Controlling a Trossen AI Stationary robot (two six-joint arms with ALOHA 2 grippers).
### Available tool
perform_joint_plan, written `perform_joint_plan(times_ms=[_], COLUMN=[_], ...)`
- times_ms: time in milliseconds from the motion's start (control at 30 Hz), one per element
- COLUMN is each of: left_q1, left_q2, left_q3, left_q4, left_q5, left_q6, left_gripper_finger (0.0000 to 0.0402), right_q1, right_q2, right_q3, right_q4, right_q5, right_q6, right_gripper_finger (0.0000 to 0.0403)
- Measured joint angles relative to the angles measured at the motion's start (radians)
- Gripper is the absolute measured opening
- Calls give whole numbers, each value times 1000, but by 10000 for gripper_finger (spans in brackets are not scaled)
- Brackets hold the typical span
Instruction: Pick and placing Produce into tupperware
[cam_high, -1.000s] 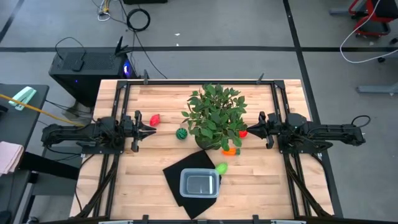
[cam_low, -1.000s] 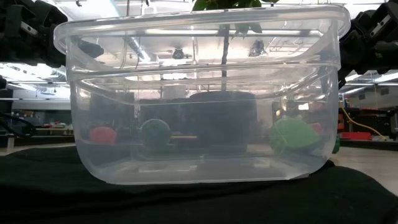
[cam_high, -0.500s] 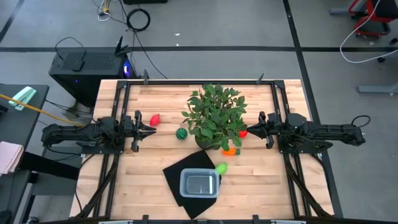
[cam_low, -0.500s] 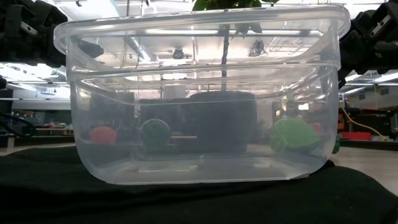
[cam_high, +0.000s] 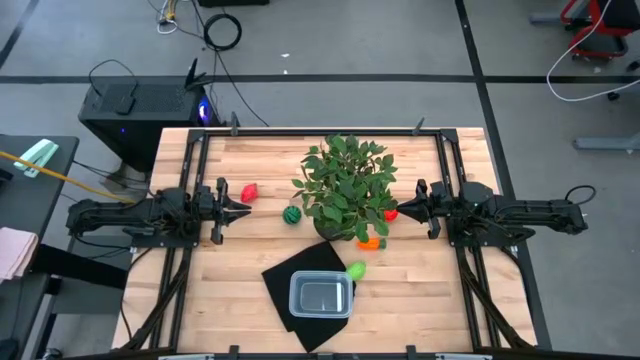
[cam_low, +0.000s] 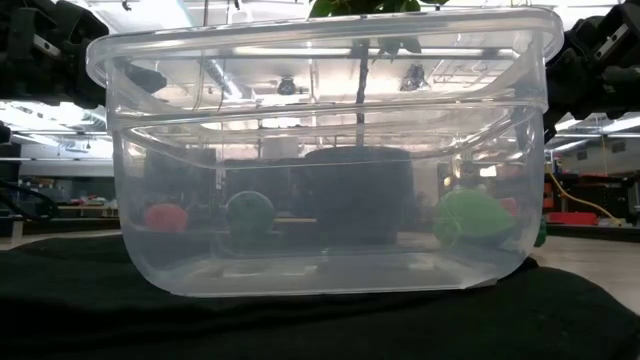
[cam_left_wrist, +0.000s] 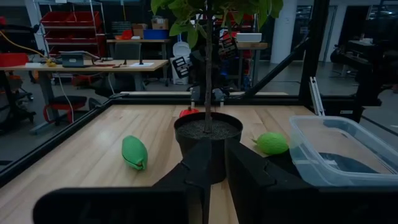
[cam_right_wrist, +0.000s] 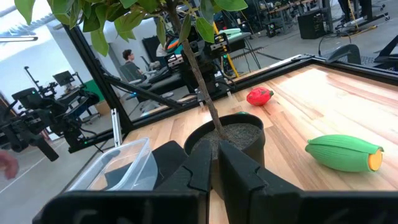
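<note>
Left hand: your left hand (cam_high: 243, 208) hangs over the left side of the worktop (cam_high: 240, 280), fingers slightly open on nothing, pointing toward the middle.
Right hand: your right hand (cam_high: 403, 209) sits over the right side, fingers closed and empty, pointing back at the plant.
Tupperware: you see the clear tub (cam_high: 321, 297) at the near middle of the worktop, resting on a black mat (cam_high: 300, 268); nothing lies inside it. In the low view its wall (cam_low: 330, 160) fills most of the picture.
Red piece, left: one red piece (cam_high: 249, 191) lies just beyond your left hand's tips, toward the far side.
Striped ball: the dark green ball (cam_high: 291, 214) rests left of the plant pot, between your left hand and the pot.
Red piece, right: a second red piece (cam_high: 391, 213) lies between the pot and your right hand, partly under the leaves.
Orange piece: the orange piece (cam_high: 370, 242) sits at the near right foot of the pot.
Yellow-green piece: the light green piece (cam_high: 355, 270) lies at the tub's far right corner, at the edge of the mat.
Plant: the leafy potted plant (cam_high: 345, 185) stands mid-worktop between your two hands.
</note>
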Motion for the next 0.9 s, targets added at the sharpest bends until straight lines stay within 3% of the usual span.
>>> perform_joint_plan(times_ms=[900], left_q1=[0], left_q2=[0], left_q3=[0], left_q4=[0], left_q5=[0], left_q6=[0], left_gripper_finger=[55], right_q1=[0], right_q2=[0], right_q3=[0], right_q4=[0], right_q5=[0], right_q6=[0], right_gripper_finger=[34])
